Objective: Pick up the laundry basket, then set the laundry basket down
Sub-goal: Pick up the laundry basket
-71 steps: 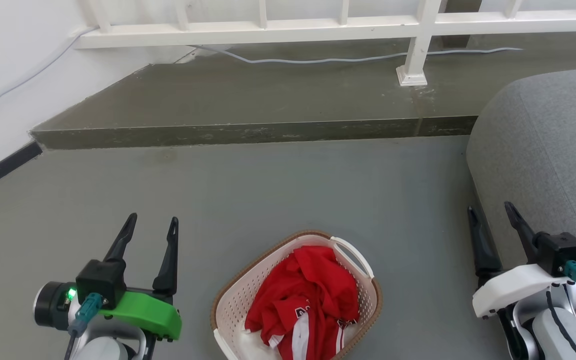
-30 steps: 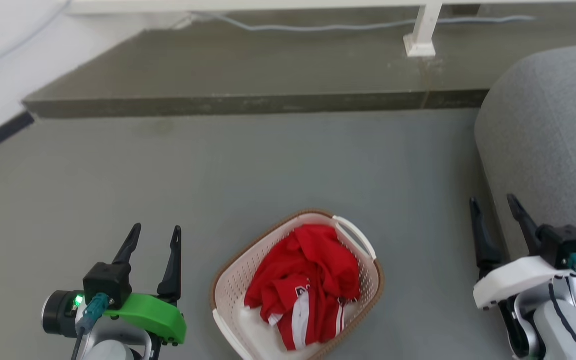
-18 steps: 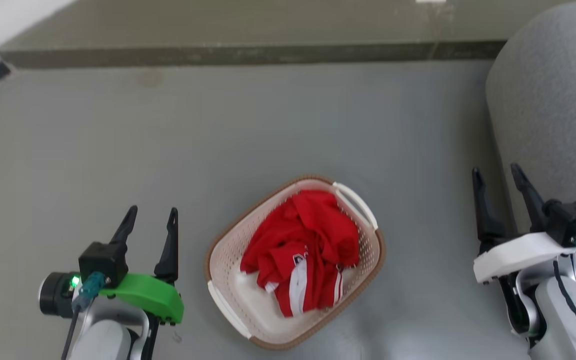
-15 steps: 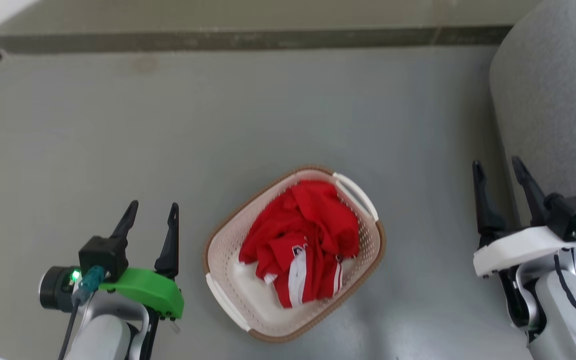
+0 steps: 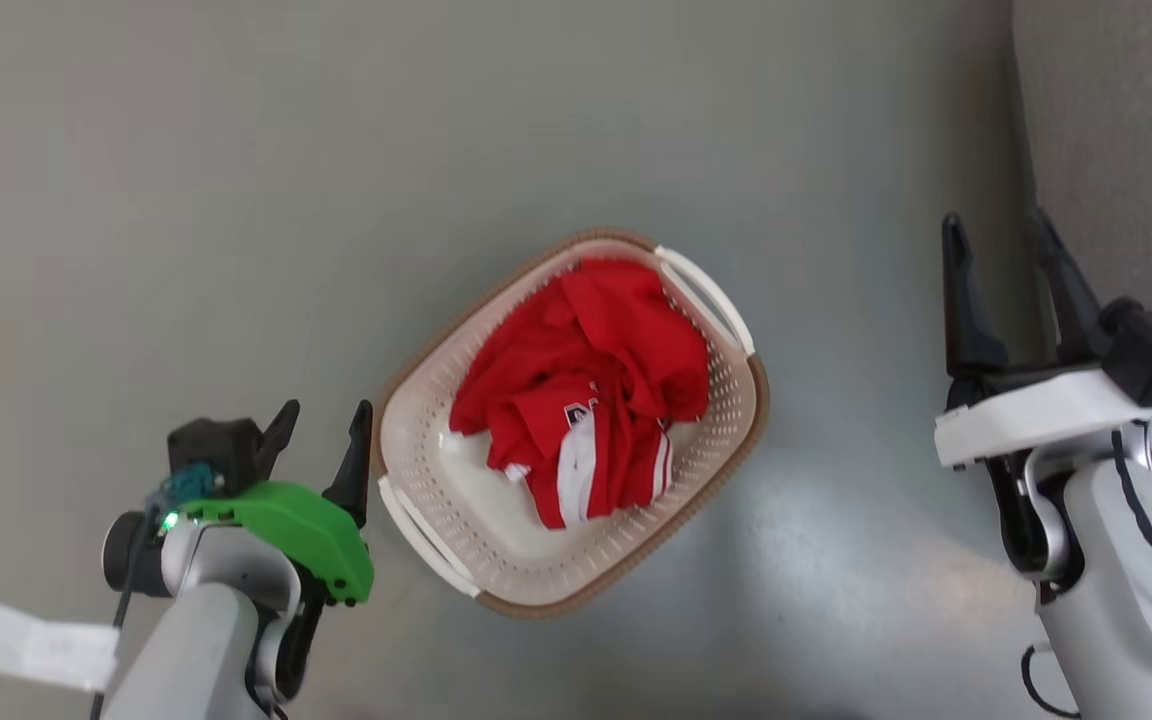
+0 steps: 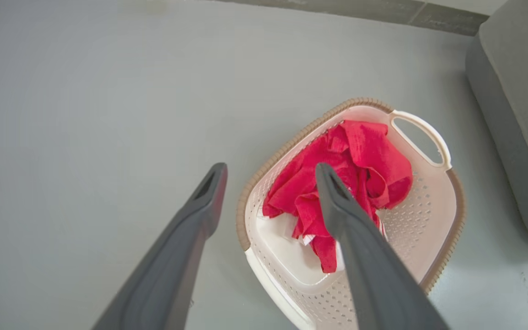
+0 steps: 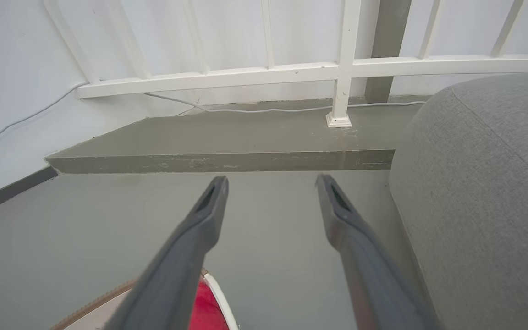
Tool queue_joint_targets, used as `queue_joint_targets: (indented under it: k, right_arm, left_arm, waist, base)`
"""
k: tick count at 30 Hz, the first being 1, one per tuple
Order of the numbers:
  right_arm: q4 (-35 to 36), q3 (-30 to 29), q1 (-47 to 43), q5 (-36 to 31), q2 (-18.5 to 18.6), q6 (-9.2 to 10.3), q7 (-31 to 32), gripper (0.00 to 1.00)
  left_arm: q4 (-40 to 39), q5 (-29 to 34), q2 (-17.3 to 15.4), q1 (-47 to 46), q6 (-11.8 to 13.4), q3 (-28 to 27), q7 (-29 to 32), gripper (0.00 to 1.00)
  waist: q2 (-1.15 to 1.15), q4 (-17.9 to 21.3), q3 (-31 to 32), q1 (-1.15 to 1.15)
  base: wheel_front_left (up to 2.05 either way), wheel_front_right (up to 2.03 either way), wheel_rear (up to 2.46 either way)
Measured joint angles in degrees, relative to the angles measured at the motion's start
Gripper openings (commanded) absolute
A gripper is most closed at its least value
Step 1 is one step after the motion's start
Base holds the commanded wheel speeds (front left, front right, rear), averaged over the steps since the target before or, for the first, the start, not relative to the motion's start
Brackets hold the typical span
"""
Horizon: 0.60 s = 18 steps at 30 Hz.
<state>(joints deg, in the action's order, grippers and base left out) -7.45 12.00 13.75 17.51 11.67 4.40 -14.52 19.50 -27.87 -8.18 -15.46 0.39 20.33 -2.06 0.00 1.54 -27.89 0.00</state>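
Head view: the laundry basket [image 5: 728, 440] rests on the grey floor [image 5: 236, 200] between the arms, with a red garment [image 5: 586, 370] heaped inside. The left gripper [image 5: 326, 412] is spread wide and empty, just beside the basket's rim. The right gripper [image 5: 996, 222] is equally wide and empty, well apart from the basket, beside a grey sofa [image 5: 1116, 120]. Left wrist view: one finger crosses over the basket's interior; contact cannot be determined. Right wrist view: the basket's edge shows at the bottom, between the fingers.
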Motion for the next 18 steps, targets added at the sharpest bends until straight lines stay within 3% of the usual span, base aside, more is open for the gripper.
queue_joint_targets:
  k: [18]
  right_arm:
    - [1.03,-0.51,4.54,-0.96,-0.97,-0.34,-0.07,1.00]
  left_arm:
    - [10.76,-6.27,0.59,-7.45,-3.43,-1.57,9.72,1.00]
  waist:
    - [0.00,2.55,-10.28,0.00]
  base:
    - [0.00,0.00,0.00]
